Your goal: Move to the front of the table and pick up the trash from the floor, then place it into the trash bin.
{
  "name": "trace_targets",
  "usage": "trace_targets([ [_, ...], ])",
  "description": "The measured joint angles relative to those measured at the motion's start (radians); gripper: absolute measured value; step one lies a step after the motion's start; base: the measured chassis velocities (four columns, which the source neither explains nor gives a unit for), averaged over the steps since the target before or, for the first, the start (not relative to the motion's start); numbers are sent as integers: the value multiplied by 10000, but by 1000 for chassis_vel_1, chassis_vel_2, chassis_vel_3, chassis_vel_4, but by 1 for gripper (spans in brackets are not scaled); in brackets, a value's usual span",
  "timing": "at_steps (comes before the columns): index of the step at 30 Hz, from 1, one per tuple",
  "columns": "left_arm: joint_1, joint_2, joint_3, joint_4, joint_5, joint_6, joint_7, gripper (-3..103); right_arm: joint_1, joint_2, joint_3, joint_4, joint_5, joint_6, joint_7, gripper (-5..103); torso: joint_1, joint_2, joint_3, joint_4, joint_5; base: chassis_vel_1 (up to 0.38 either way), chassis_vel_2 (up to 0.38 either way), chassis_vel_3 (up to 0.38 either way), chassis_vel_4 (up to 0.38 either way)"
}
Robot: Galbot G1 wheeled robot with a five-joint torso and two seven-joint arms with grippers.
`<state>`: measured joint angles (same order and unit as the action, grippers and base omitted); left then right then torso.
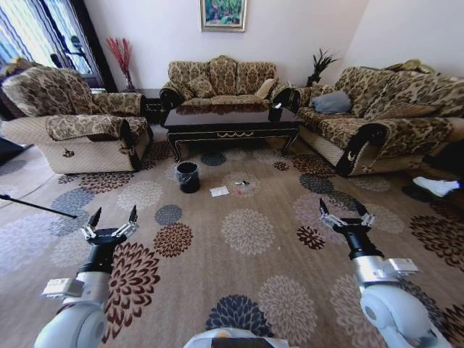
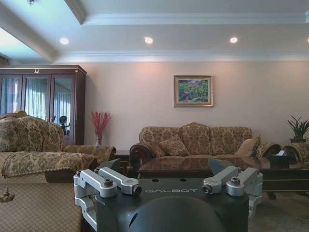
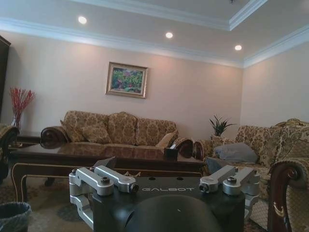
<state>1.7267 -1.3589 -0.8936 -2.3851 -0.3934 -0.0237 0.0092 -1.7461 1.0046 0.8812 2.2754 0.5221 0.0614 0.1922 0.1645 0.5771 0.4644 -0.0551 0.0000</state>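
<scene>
Table [image 1: 230, 120]: dark glossy wood with a gold scroll on its front rail, at 12 o'clock on the flowered carpet [image 1: 246, 239].
Trash bin [image 1: 188, 177]: black, on the floor at 11 o'clock, just before the table.
Trash [image 1: 219, 191]: white paper square beside the bin at its 3 o'clock, tiny scraps [image 1: 241, 184] close by.
Left gripper [image 1: 112, 217]: 10 o'clock, fingers spread, holding nothing.
Right gripper [image 1: 345, 212]: 2 o'clock, fingers spread, holding nothing.
Lettering: "GALBOT" on both wrist housings.
</scene>
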Motion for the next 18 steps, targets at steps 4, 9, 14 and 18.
trace_targets([
  [4, 0, 4, -17, 0, -4, -8, 0, 100, -56, -7, 59, 11, -150, -270, -75, 100, -51, -124, -78, -1, 0, 0, 0, 0, 0],
  [9, -8, -11, -7, 38, 2, -13, 1, 100, -9, -56, 27, -10, -30, -105, -421, 100, -128, -319, -194, -1, 0, 0, 0, 0, 0],
  [14, -22, -37, 31, 87, 45, -18, 2, 100, 193, -116, 89, 29, 24, -578, -786, 100, -193, -484, -292, 0, 0, 0, 0, 0, 0],
  [18, -50, -46, 48, 128, 76, -26, 4, 100, 244, -143, 149, 124, -13, -1476, -804, 100, -246, -612, -369, 0, 0, 0, 0, 0, 0],
])
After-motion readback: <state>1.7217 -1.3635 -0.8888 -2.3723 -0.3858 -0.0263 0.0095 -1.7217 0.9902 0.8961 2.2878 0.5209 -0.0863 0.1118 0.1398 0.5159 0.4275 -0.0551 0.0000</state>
